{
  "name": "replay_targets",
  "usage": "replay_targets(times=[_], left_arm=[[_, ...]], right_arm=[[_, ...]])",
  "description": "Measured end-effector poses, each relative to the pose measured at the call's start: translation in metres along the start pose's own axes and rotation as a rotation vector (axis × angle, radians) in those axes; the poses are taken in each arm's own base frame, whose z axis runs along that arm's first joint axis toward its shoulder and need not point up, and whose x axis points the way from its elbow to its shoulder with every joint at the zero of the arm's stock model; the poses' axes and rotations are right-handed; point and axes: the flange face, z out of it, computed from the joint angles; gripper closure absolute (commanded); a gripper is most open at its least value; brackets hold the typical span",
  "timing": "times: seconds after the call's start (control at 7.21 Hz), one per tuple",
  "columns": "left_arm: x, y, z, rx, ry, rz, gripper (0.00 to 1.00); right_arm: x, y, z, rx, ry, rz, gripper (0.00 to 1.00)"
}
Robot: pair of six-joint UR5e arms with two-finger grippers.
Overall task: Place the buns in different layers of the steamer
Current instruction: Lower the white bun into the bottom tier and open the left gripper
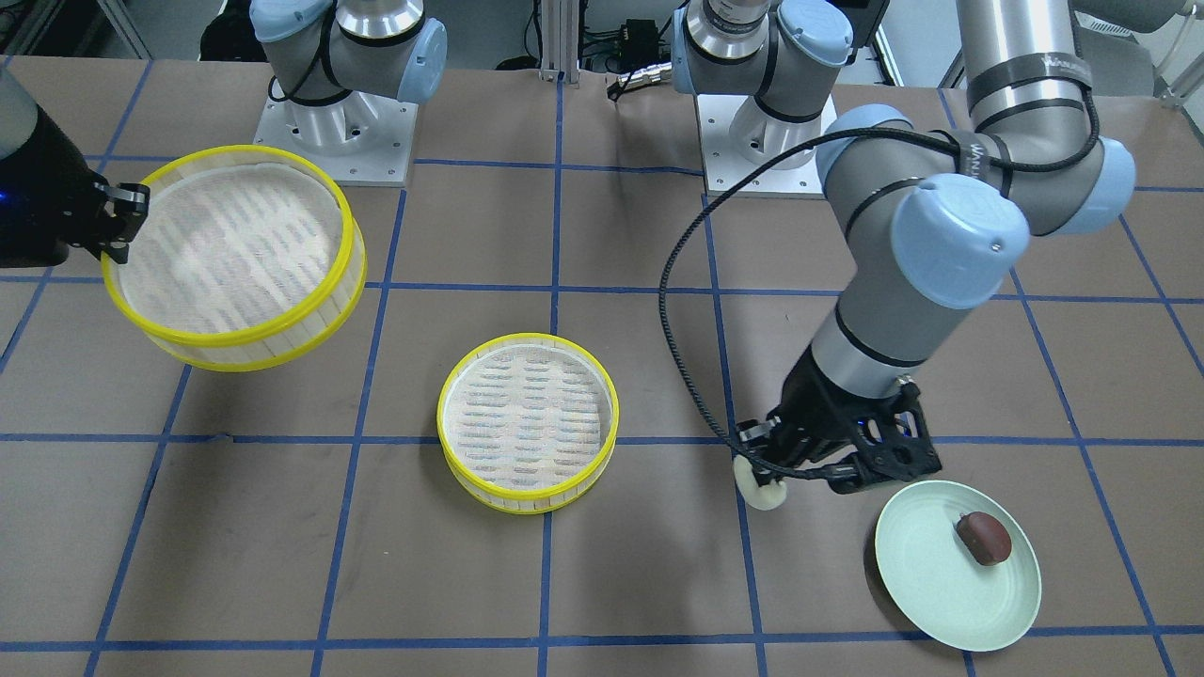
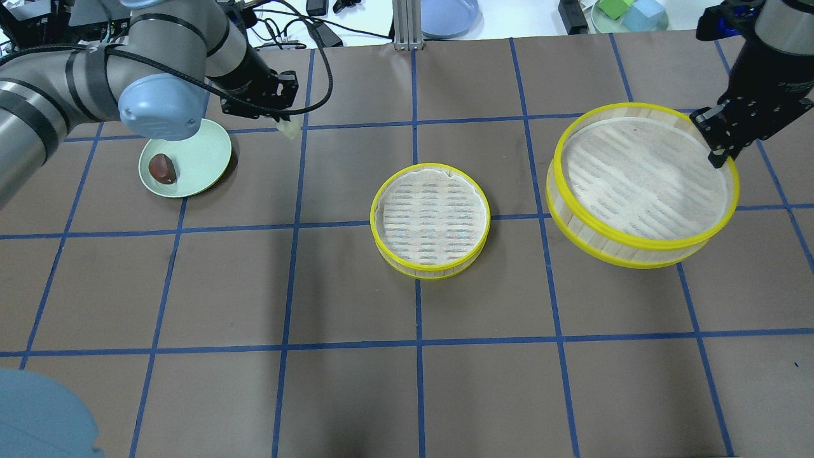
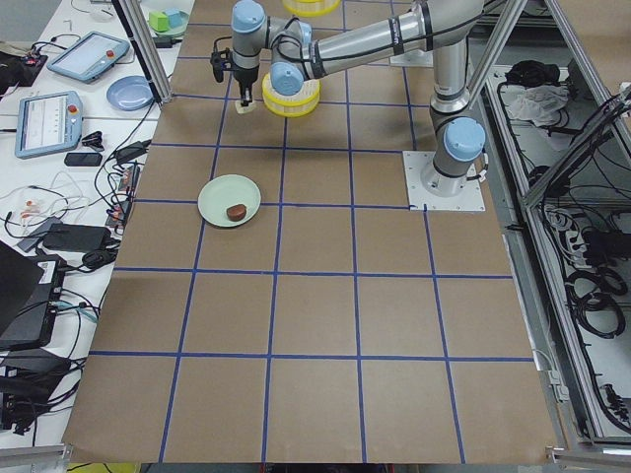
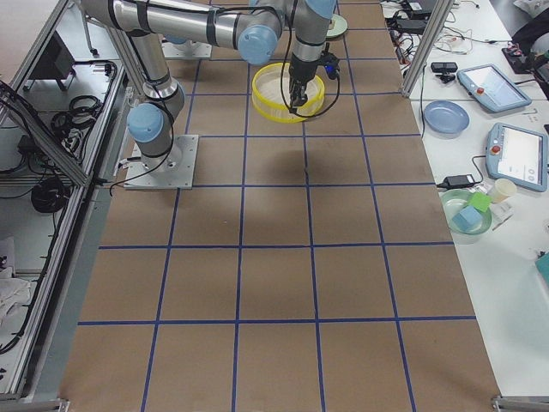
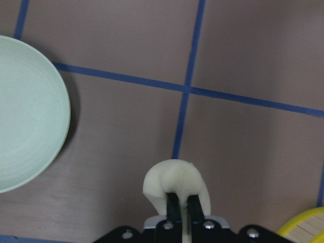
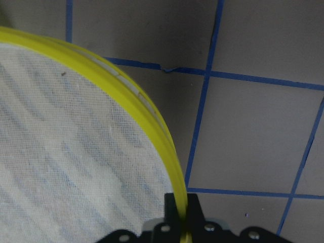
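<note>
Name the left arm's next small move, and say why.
Probably carry the white bun toward the lower tier. The left gripper is shut on it, clear of the plate. That tier lies open and empty, and the right gripper holds the upper tier lifted aside.

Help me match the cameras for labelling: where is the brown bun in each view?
Front-facing: brown bun lower right, on the pale-green plate.
Overhead: upper left, on the plate.
Exterior left: left of centre, on the plate.
Exterior right: cannot make it out.
Left wrist: not in it.
Right wrist: not in it.
Shared landmark: the plate.
</note>
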Motion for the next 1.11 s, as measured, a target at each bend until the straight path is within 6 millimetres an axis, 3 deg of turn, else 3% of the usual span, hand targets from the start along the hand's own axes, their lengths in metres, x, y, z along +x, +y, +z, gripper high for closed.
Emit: replay_targets(times=[0.28,0.42,0.55,0.69,0.83,1.11], left_arm=[[0.069,0.053,0.017,-0.046,0.018,-0.021,1.0],[0.095,0.083,0.034,-0.083,0.012,0.007,1.0],[0.111,0.109,0.051,-0.117,0.002,0.04,0.88],[0.124,0.129,0.061,-0.14,-0.005,0.071,0.18],[0.131,0.139,0.065,-0.151,-0.008,0.094,0.0],[0.136,0.146,0.068,-0.157,-0.008,0.112,0.0]], right_arm=[[0.01,0.008,-0.001,-0.009,-0.006,-0.008,1.0],[0.01,0.009,-0.001,-0.012,-0.012,-0.009,1.0],[0.01,0.01,-0.001,-0.014,-0.015,-0.01,1.0],[0.009,0.011,0.0,-0.017,-0.019,-0.01,1.0],[0.009,0.011,0.001,-0.021,-0.021,-0.01,1.0],[0.008,0.011,0.002,-0.026,-0.025,-0.01,1.0]])
